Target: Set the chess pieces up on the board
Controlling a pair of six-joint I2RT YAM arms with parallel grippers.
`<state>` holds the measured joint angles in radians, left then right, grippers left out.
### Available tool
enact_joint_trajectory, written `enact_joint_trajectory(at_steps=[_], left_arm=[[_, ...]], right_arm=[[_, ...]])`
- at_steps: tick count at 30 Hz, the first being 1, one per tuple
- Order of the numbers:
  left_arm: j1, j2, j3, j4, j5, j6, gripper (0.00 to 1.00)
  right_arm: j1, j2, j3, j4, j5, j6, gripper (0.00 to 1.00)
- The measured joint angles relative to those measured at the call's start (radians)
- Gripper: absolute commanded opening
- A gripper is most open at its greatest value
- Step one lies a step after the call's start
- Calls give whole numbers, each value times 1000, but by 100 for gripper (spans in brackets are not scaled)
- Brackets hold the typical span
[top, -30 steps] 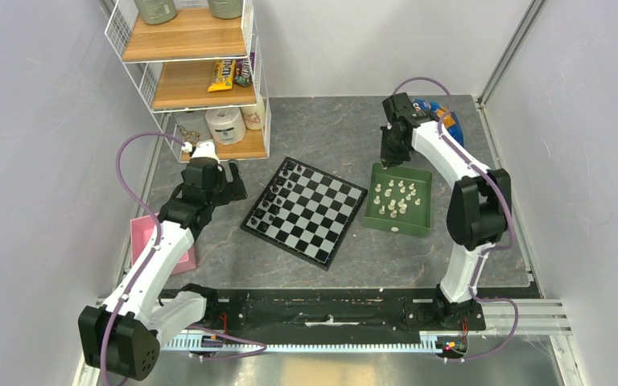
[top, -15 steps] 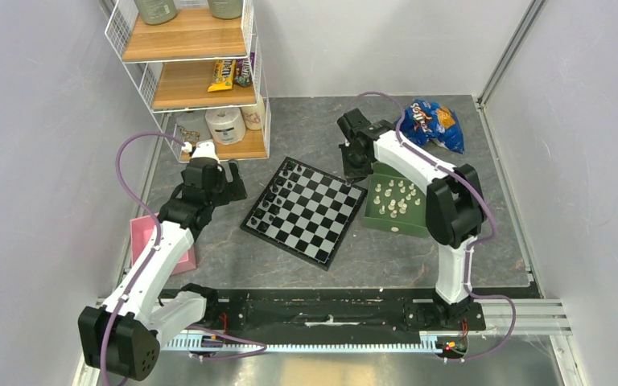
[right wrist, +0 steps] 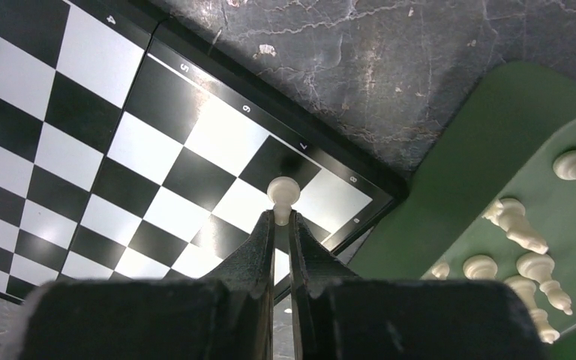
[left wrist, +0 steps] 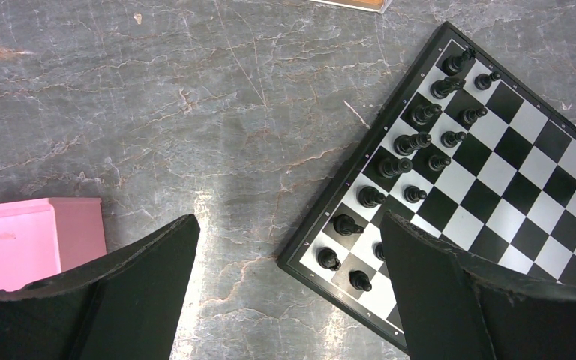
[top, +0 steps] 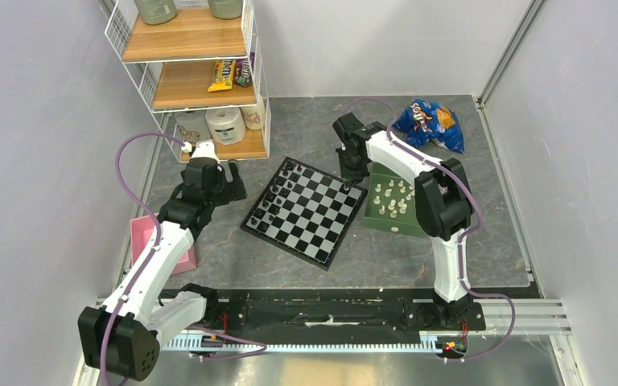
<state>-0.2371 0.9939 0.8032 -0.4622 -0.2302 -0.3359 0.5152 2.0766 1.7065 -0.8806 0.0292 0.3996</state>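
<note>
The right gripper (top: 345, 177) (right wrist: 279, 221) is clamped on 1 white pawn (right wrist: 283, 191), its jaws almost together on the stem and the round base showing just past the fingertips. It hangs over the corner of the board (top: 306, 211) (right wrist: 82, 97) (left wrist: 525, 157) that points toward the far right of the bench (top: 314, 125), above the squares by the numbered border. Whether the pawn's base touches the board I cannot tell.

The board lies mid-bench, turned diagonally. Black pieces (top: 278, 193) (left wrist: 412, 142) stand in 2 rows along the side of the board that faces the left edge of the bench. The other squares in view are bare.

Just beside the board, toward the right edge of the bench, sits a green tray (top: 386, 226) (right wrist: 450, 187). The other white chess pieces (top: 394, 197) (right wrist: 529, 232) stand loosely grouped inside it.

The left gripper (top: 229, 183) (left wrist: 289, 225) holds nothing, its jaws spread wide, above bare bench just off the board's black-piece side. A pink box (top: 141, 237) (left wrist: 30, 244) lies at the left edge of the bench. A blue snack bag (top: 426, 121) lies near the far right corner, and a wire shelf rack (top: 193, 80) stands at the far left corner.
</note>
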Motion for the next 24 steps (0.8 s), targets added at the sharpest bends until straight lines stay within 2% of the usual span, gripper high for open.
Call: enact_joint_trajectory(at_steps=[7,10,13,24], left_arm=[[0,0,0,0,0,0,98],[0,0,0,0,0,0,98],[0,0,0,0,0,0,98],[0,0,0,0,0,0,98]], right_arm=[[5,45,20,3,-6,0,18],[5,49,25,4,-6,0,25],[5,49,25,4,-9,0,27],[5,50,25,4,-15,-2,53]])
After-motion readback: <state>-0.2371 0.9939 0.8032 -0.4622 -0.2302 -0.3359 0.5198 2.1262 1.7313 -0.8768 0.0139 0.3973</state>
